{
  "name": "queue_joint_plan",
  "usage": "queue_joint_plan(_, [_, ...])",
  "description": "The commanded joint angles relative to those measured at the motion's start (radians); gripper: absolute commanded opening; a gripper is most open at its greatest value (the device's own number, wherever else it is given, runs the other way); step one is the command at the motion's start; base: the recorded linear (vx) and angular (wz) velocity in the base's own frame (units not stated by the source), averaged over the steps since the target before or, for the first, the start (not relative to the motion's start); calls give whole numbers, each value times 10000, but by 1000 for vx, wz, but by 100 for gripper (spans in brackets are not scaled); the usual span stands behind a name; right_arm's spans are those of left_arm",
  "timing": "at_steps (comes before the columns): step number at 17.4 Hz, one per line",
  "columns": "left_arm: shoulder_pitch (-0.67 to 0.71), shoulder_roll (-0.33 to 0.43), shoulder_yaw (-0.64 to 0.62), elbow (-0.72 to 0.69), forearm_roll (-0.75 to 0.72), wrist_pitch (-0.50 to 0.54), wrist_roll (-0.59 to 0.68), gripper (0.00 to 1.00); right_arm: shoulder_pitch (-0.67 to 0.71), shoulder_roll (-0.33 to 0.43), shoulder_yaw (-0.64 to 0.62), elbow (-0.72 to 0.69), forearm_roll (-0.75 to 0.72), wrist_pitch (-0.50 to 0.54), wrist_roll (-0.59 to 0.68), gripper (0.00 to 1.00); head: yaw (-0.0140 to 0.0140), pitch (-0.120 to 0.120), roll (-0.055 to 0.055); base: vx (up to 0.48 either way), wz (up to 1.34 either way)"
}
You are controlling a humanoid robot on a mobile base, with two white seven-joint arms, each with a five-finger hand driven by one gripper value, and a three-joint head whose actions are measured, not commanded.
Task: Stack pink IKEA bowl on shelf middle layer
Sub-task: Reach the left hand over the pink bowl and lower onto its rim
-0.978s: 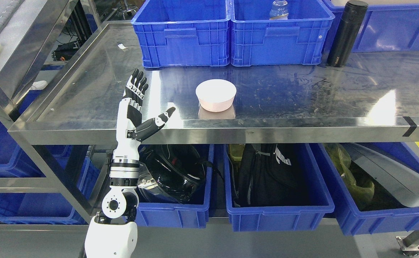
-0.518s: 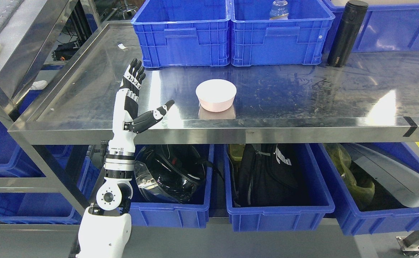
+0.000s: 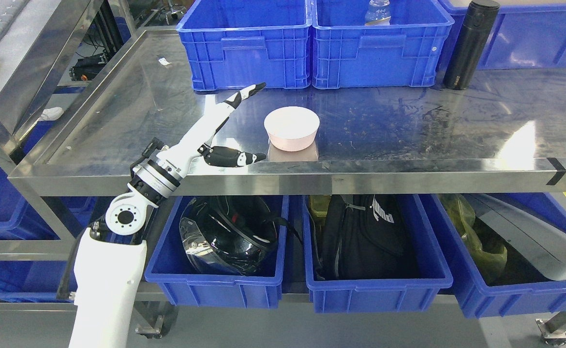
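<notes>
One pink bowl (image 3: 291,127), one black flask (image 3: 469,44), one helmet (image 3: 228,240).

The top edge cuts off the two blue crates (image 3: 312,43) at the back of the surface (image 3: 409,125), so their far walls do not show, and the clear bottle (image 3: 376,12) standing in the right-hand one loses its upper part there. A third blue crate (image 3: 534,34) runs out at the top right corner. The print near the base of the black flask (image 3: 469,43) is too small to read. The surface's front lip hides the tops of the helmet (image 3: 230,237), the black bag (image 3: 360,232) and the yellow-green plastic (image 3: 481,237) in the lower bins. The left arm (image 3: 109,285) is cut by the bottom edge.
</notes>
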Motion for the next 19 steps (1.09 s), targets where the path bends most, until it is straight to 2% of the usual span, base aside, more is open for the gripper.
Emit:
queue_joint_plan(1, [-1578,962,-803,143,-2133,0,-999,100,31,-175,0,-175,0,-11,0,100,0,0,0,52,-13])
queue_joint_plan(4, [-2132,611,-1813,250,-3663,77,-1723,100,31,-175,0,-175,0,-11,0,100,0,0,0,80,-12])
queue_joint_plan(9, [-2378,-1688,-2367,680,-6319,322,-3085,89,31,-175,0,-175,0,-11,0,100,0,0,0,109,5])
queue_joint_plan(14, [-3436,-1855,-2889,1399,-6706,736,-3425,86,31,-175,0,-175,0,-11,0,100,0,0,0,75,23])
queue_joint_plan(19, [-3498,-1855,-3227,1922,-6706,936,-4101,82,31,-175,0,-175,0,-11,0,100,0,0,0,39,10])
